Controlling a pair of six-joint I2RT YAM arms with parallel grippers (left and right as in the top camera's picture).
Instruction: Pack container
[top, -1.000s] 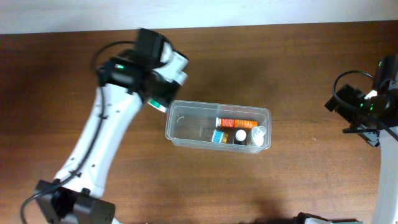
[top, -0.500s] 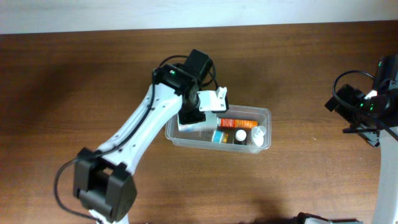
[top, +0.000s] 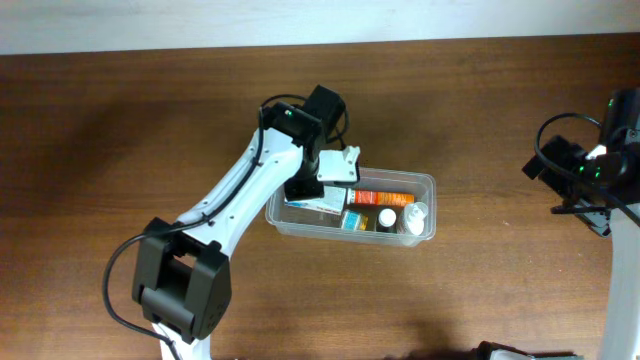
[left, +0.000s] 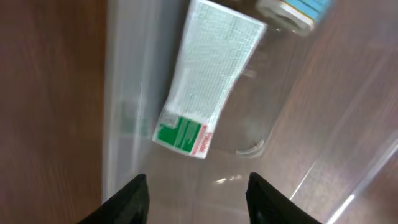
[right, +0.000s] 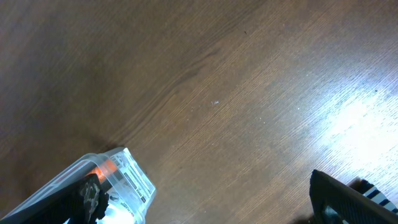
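Observation:
The container (top: 428, 182) is a clear plastic tub in the middle of the table. My left gripper (top: 310, 193) hangs over its left end, open and empty. In the left wrist view, the open jaws (left: 196, 199) are just above a white-and-green carton (left: 208, 78), which lies flat on the tub floor beside the tub wall (left: 124, 93). The carton (top: 320, 206) also shows from overhead. My right gripper (top: 585, 165) is open and empty at the far right, well away from the tub. Its wrist view shows an end of the tub (right: 118, 163) at the lower left, partly behind one finger.
The tub also holds an orange tube (top: 385, 197), a blue-labelled item (top: 352, 220), a white-capped dark bottle (top: 386, 217) and a white bottle (top: 415, 214). Brown wooden table (top: 120, 150) lies all round. The white wall edge runs along the back.
My left arm swung right from outside the tub's left end to over the tub. The carton it carried now lies inside the tub, released. The right arm has not moved.

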